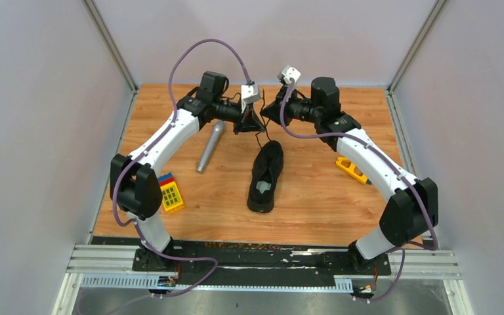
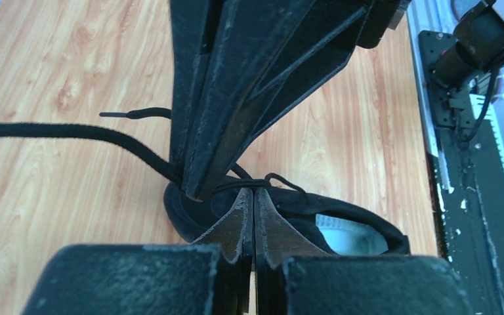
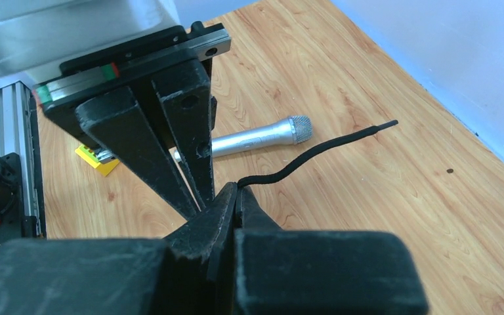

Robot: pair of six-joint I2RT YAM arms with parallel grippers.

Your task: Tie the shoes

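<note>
Top external: the sneaker is flanked by a microphone, toy bricks and an orange block. Left jaws and right jaws are clamped on the laces; the toe is partly hidden in the left wrist view.

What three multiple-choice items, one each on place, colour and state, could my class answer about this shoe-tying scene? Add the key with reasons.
1. Where does the silver microphone lie?
A) on the left arm's side of the sneaker
B) on the right arm's side of it
C) inside it

2. What colour is the sneaker?
A) white
B) red
C) black

3. How is the right claw?
A) wide open
B) shut on a lace
C) shut on the microphone

Key:
1 A, the top view shows it left of the sneaker.
2 C, its upper is black all over.
3 B, the right wrist view shows the lace leaving its closed tips.
</note>
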